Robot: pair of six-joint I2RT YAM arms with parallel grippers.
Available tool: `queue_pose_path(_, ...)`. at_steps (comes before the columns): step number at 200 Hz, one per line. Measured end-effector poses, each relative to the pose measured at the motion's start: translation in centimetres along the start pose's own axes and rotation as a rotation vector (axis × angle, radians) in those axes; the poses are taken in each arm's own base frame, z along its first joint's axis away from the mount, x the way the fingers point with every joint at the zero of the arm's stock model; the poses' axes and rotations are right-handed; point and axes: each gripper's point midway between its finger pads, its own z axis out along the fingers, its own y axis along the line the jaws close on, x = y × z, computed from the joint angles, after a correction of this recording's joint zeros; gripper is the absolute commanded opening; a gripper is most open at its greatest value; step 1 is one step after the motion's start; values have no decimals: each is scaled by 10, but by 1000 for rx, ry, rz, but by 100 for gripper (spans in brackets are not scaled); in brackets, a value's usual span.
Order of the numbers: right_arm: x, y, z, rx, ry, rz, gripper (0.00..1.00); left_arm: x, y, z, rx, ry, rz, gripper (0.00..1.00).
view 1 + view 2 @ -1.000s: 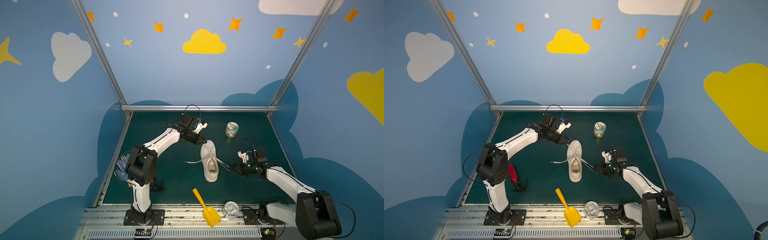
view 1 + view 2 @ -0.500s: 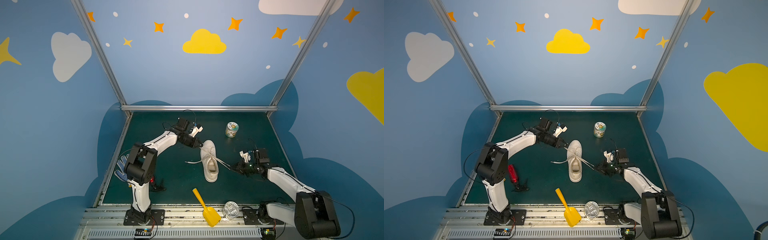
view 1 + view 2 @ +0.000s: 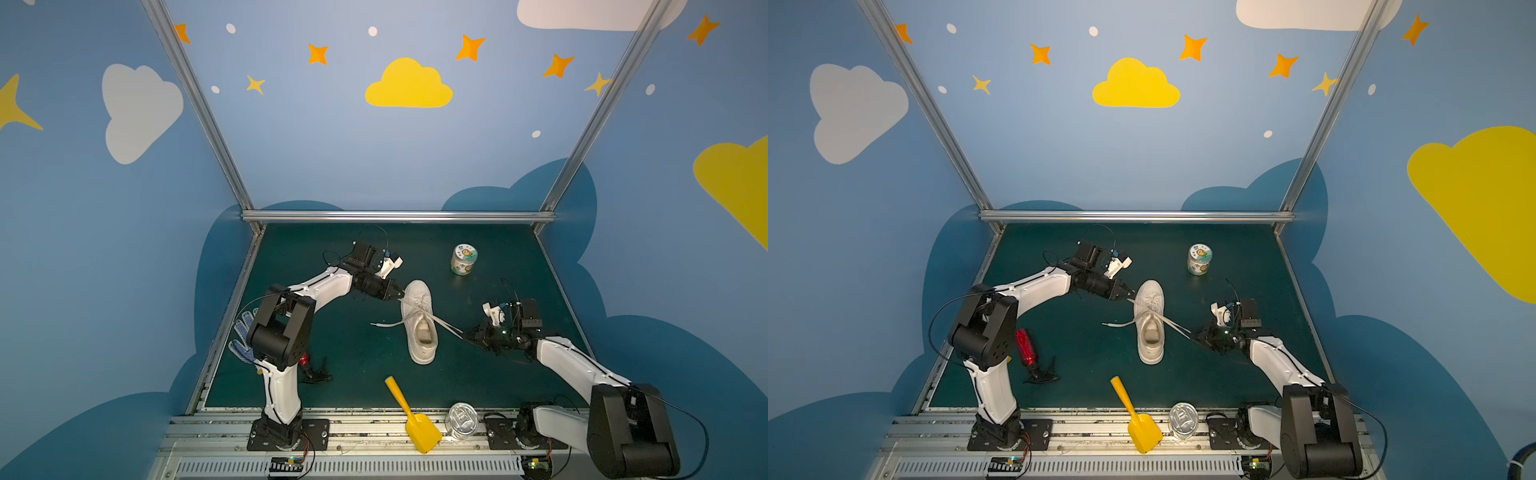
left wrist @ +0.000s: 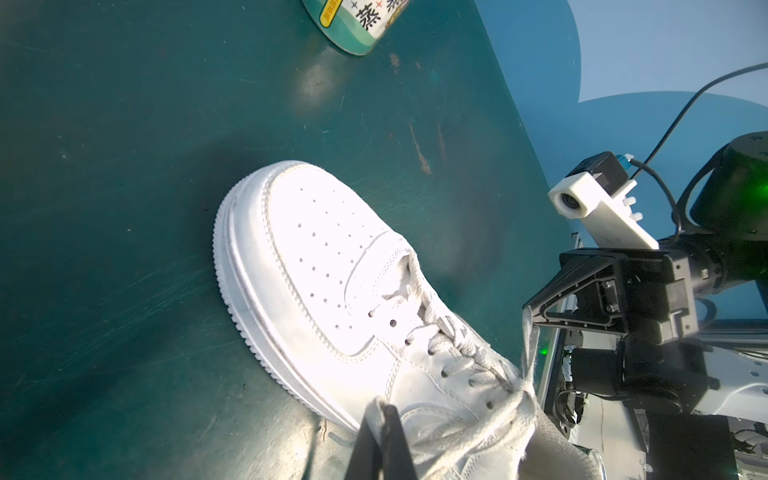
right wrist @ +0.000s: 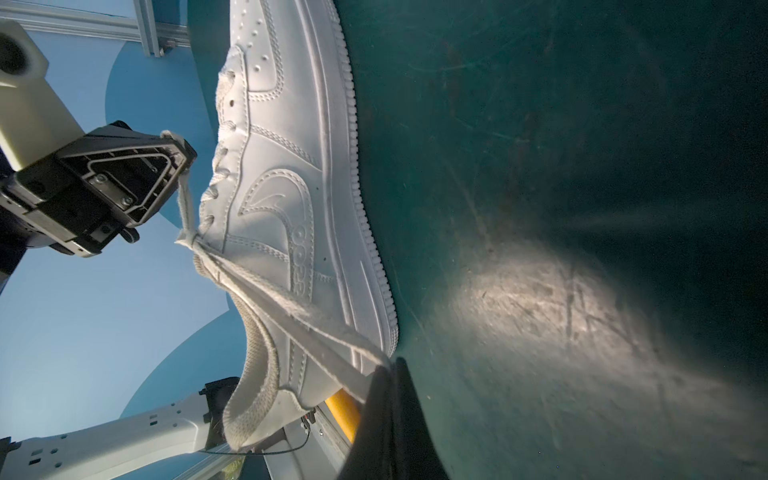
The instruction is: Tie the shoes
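Left arm (image 3: 328,286) and right arm (image 3: 569,361) low, angled inward, jaws pinched tight.

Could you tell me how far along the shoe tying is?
Done: the sneaker has its laces crossed into a knot at the top eyelets. In hand: left claw and right claw are each shut on a strand, stretched to opposite sides. Remaining: no finished bow shows; one lace end lies loose on the mat.

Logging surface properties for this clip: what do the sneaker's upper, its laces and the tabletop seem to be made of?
Sneaker upper: smooth white leather or synthetic leather, slight sheen, stitched seams and punched holes; which one is unclear. Laces: flat woven textile, matte, fuzzy edges. Tabletop: hard dark green sheet, faintly glossy, scratched; material uncertain.
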Motion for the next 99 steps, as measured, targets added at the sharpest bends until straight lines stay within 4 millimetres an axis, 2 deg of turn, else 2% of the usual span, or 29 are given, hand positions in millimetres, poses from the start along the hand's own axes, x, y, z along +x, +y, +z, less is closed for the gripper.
queue_pose_path(36, -1, -2, -1, -10, -4, 9, 0, 10, 2, -1, 21, -3, -18, 3)
queue_pose_path(99, -4, -3, -5, -26, -15, 28, 0, 9, 2, 0, 45, -28, -29, 3)
